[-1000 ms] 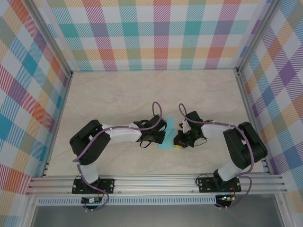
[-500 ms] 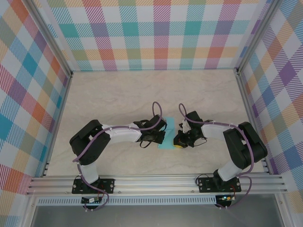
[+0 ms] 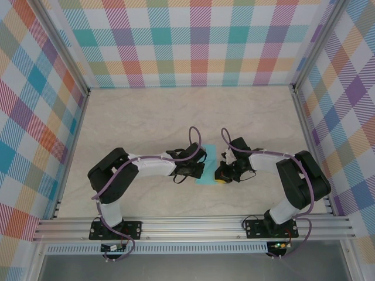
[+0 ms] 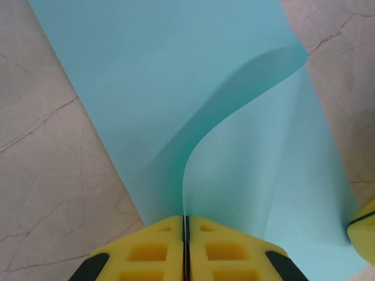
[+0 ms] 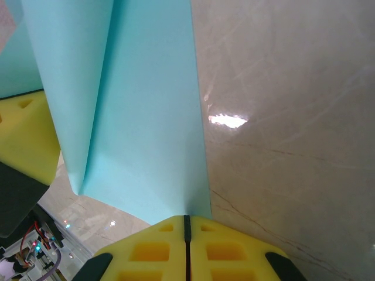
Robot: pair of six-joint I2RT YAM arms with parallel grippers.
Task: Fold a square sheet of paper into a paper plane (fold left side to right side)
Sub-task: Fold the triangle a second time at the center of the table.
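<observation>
You can see the square sheet of paper (image 3: 207,171) on the table (image 3: 176,117), in the middle of its near half, between the two arms. Your left claw (image 4: 185,225) is closed on it. The two yellow pads (image 4: 152,249) meet, and the edge of the sheet goes into the thin line between them. From this grip one part of the paper stands up and bends over to the right in a soft curve. The rest lies flat on the table under it.

Your right claw (image 5: 187,222) is closed too, with its pads pressed together, and it holds the sheet at the edge on the other side. In the right wrist view the paper runs away from the claw, flat beside the bare table, and it rises at the left. There a yellow finger of the left claw is just beside the sheet. From above, the two claws are near each other, with the paper between them.
</observation>
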